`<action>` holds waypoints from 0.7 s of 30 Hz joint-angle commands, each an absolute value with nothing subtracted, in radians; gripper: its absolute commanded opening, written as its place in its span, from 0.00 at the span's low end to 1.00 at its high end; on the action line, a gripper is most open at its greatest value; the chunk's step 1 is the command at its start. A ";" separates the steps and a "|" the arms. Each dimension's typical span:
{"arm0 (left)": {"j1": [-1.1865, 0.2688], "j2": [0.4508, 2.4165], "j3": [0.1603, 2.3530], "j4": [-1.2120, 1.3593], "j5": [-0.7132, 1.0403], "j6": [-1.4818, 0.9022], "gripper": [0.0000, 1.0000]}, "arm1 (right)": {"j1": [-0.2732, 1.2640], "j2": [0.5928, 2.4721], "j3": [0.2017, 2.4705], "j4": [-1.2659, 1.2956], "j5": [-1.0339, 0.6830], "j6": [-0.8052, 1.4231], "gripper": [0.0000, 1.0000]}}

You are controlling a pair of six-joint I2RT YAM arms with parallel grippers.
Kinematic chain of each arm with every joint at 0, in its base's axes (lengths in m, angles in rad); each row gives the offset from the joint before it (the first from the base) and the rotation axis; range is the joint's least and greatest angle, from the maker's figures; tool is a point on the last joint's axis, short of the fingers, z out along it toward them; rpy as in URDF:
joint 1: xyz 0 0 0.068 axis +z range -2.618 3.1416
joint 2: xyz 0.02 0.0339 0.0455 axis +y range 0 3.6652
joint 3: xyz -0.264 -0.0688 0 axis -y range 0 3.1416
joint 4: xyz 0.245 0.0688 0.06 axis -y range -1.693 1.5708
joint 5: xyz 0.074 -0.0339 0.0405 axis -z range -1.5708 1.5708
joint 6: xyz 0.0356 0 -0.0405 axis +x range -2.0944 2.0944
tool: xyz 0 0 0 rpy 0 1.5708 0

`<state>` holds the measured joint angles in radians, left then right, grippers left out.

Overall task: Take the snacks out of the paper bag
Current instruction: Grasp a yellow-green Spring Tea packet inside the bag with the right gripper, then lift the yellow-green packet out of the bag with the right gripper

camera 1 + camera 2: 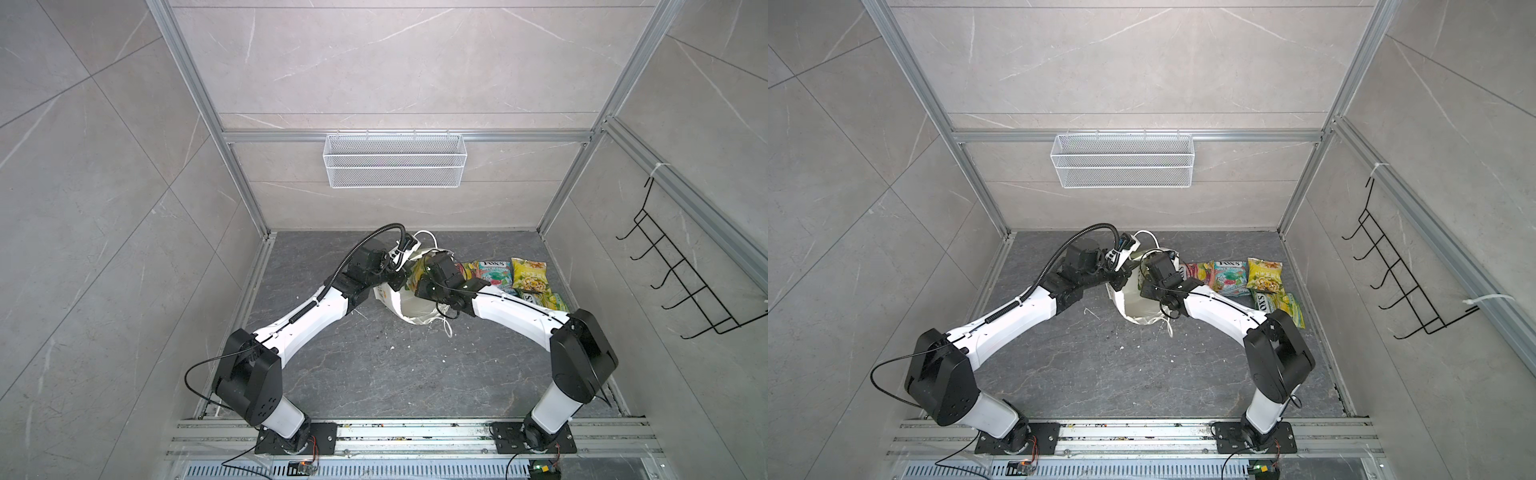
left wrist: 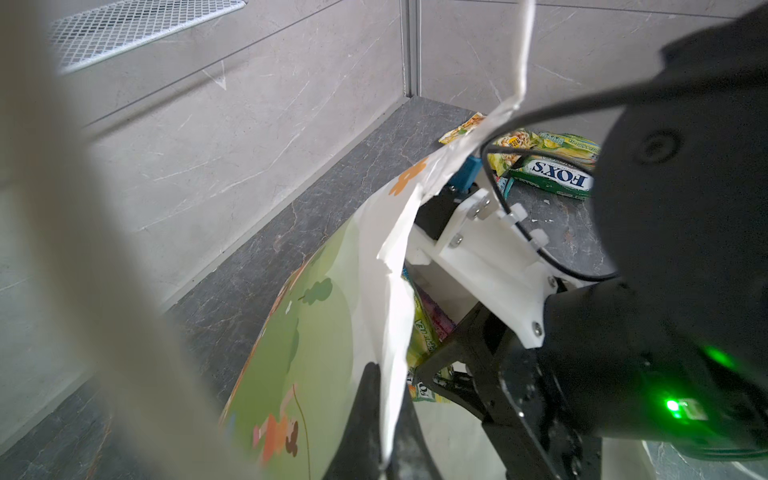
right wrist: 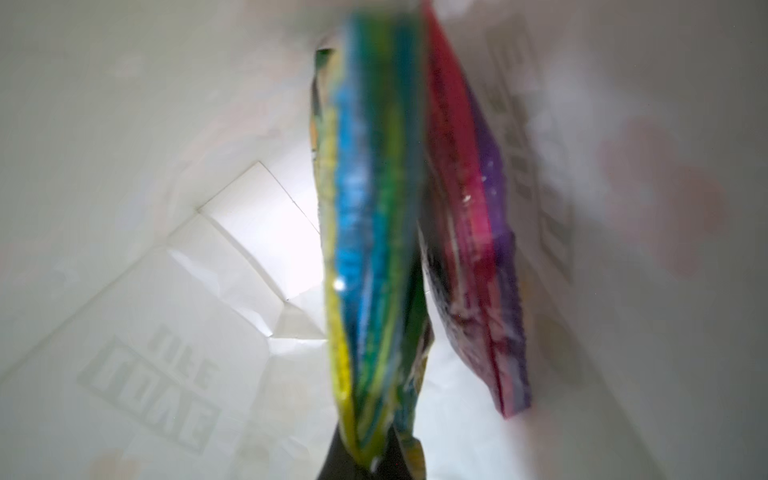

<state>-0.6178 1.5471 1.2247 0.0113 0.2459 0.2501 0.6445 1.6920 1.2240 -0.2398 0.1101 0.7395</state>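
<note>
Currently 2 snacks sit inside the paper bag (image 1: 409, 309) at mid-table. The yellow-green packet (image 3: 374, 249) is pinched at its edge by the closed right gripper (image 3: 370, 459). The purple packet (image 3: 478, 232) hangs loose beside it. The left gripper (image 2: 384, 419) clamps the bag's rim. The packets are likely light, glossy and slippery, and the sealed edge grips best. The bag's thin paper tears easily. Other packets (image 1: 494, 274) lie on the dark stone-look table (image 1: 374, 365), with pale tiled walls and a mesh basket (image 1: 395, 160) behind.

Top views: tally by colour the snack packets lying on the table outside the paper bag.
Orange-red FOX'S packet: 1
Teal FOX'S packet: 1
Yellow packet with food picture: 1
Yellow-green FOX'S packet: 1
Total: 4
</note>
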 commanded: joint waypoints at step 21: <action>-0.621 1.538 1.240 0.037 0.259 0.241 0.00 | 0.638 1.489 1.293 -0.267 -0.007 0.606 0.00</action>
<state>-0.6174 1.5471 1.2247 0.0124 0.2443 0.2501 0.6445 1.5440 1.2411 -0.2848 0.0040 0.6468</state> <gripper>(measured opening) 0.050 0.045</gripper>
